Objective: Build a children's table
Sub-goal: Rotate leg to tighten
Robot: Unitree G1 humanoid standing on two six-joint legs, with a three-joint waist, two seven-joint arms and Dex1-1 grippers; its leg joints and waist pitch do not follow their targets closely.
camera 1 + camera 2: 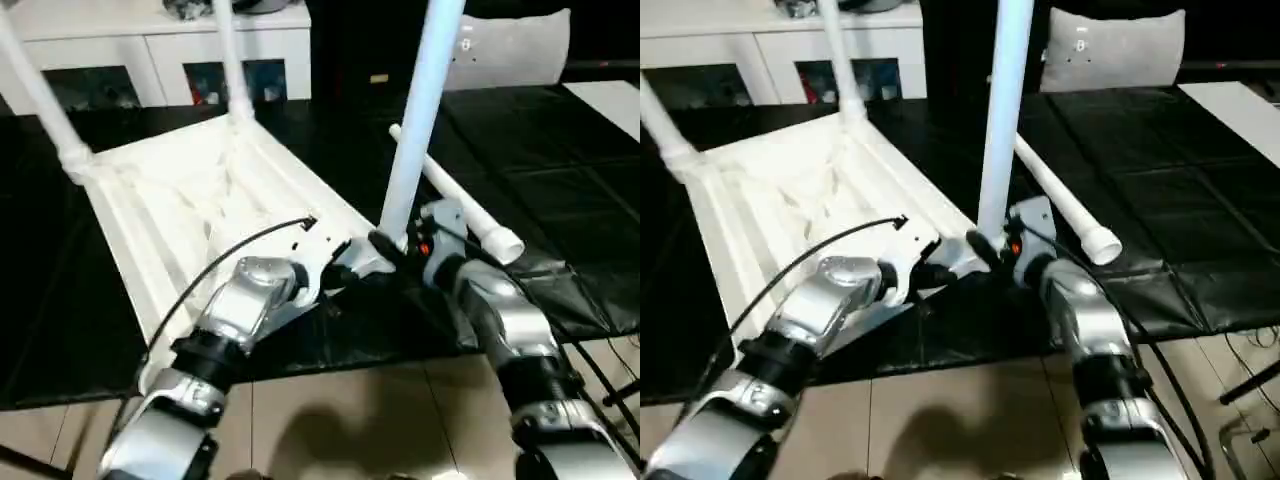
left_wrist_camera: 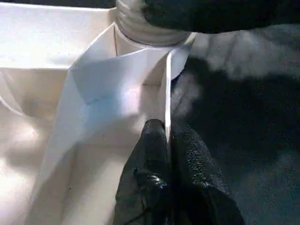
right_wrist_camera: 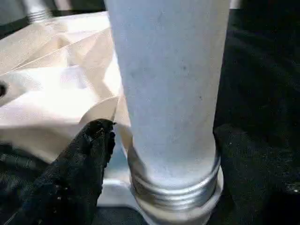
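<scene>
Left claw (image 2: 166,154) pinched tight on thin edge wall of upside-down tabletop (image 1: 190,215) near its corner socket. Right claw (image 3: 159,154) spread wide around upright leg (image 1: 418,120) seated in that socket. Spare leg (image 1: 460,205) lies on black bench (image 1: 560,190) beside.

head pair down over table top (image 1: 190,210); wrists close at corner socket (image 3: 176,194)

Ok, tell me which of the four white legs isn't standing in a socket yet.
The leg lying flat on the black table cover, just right of the right gripper. The other three stand upright in corner sockets of the upturned tabletop.
</scene>
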